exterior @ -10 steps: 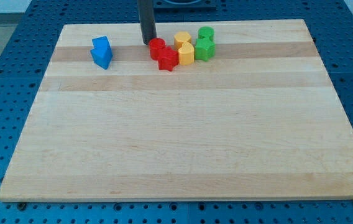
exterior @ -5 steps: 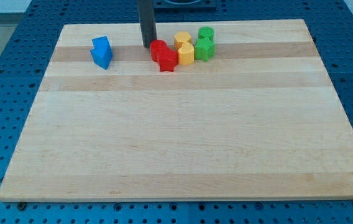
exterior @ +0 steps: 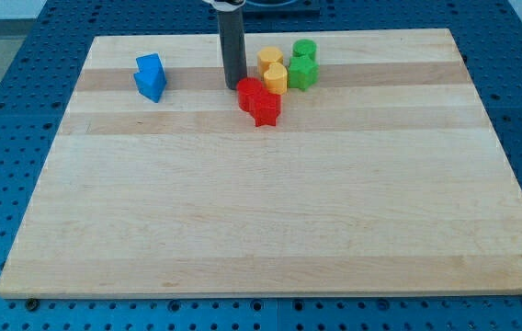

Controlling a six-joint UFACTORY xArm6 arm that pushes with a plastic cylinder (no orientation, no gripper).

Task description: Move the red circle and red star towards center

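The red circle (exterior: 250,92) and the red star (exterior: 265,108) lie touching each other in the upper middle of the wooden board (exterior: 270,230), the star at the circle's lower right. My tip (exterior: 233,86) stands just at the circle's upper left, touching or nearly touching it. The rod rises straight up out of the view's top.
Two yellow blocks (exterior: 273,70) sit just right of the rod, with two green blocks (exterior: 303,64) beside them on the right. Two blue blocks (exterior: 151,76) lie at the upper left. The board's top edge is close behind the blocks.
My tip has moved right and down the view, pushing the red circle and red star toward the board's middle.
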